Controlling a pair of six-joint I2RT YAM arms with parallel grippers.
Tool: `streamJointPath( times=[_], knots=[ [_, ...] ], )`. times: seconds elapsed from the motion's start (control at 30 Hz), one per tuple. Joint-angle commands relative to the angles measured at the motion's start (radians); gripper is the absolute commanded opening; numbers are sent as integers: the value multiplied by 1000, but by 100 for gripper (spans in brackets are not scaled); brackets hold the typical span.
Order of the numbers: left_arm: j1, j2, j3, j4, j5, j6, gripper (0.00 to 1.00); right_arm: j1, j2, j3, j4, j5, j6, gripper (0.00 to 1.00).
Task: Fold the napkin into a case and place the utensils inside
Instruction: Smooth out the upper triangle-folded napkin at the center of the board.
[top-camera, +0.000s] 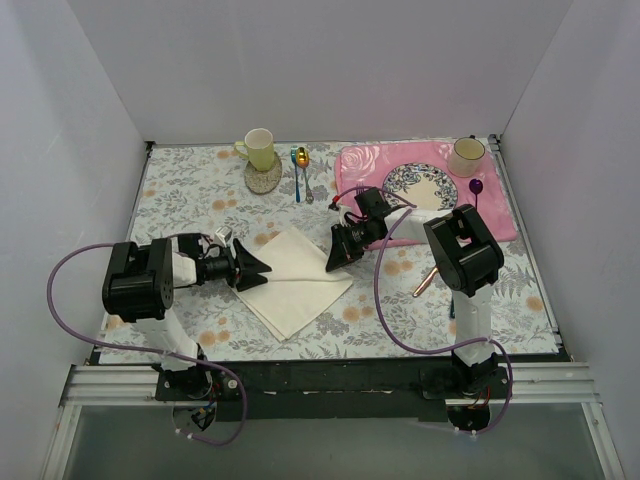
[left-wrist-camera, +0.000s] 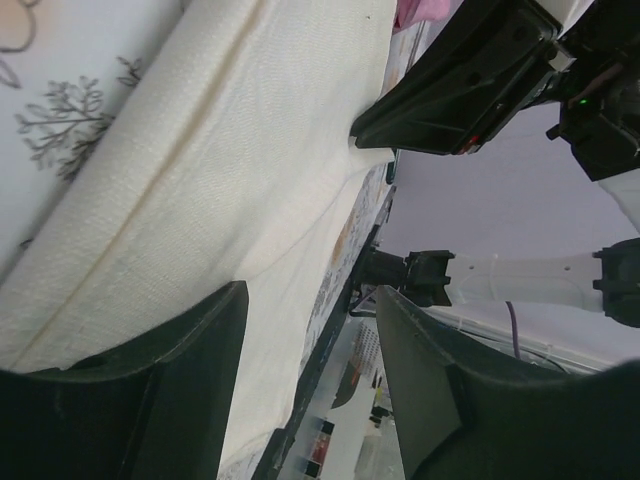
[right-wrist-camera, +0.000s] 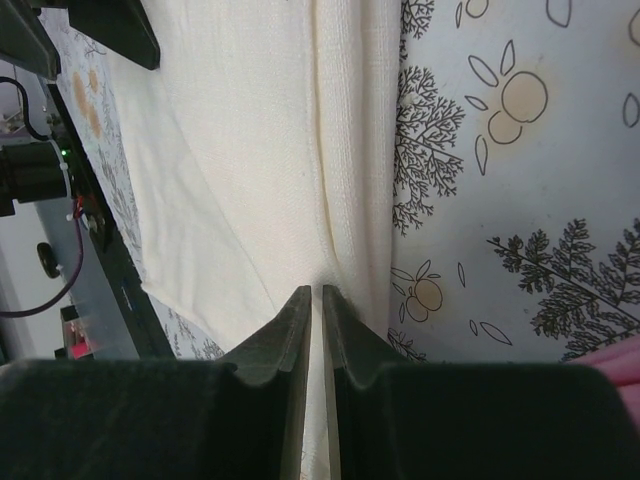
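Note:
The cream-white napkin (top-camera: 295, 282) lies partly folded in the middle of the table, with a raised fold running across it (left-wrist-camera: 200, 150) (right-wrist-camera: 250, 150). My right gripper (top-camera: 335, 258) is shut on the napkin's right edge, with a thin layer of cloth pinched between the jaws (right-wrist-camera: 321, 292). My left gripper (top-camera: 255, 270) is open at the napkin's left corner, its jaws wide apart over the cloth (left-wrist-camera: 312, 290). The copper knife (top-camera: 425, 282) lies by the right arm. The spoon with the gold bowl and silver-grey handle (top-camera: 299, 170) lies at the back, beside the coaster.
A yellow-green mug (top-camera: 260, 148) stands on a round coaster (top-camera: 263, 180) at the back left. The pink placemat (top-camera: 500, 215) at the back right holds a patterned plate (top-camera: 420, 186), a cup (top-camera: 467, 155) and a purple spoon (top-camera: 477, 190).

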Motion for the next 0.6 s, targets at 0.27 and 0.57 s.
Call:
streamJointPath(
  times=[0.27,0.57],
  knots=[
    [47,-127,-16,-55,198,110,54,5,29,8,-69,88,-53,18],
    [34,-92,36,-135,31,174,47,6,17,3,-67,82,-61,18]
  ],
)
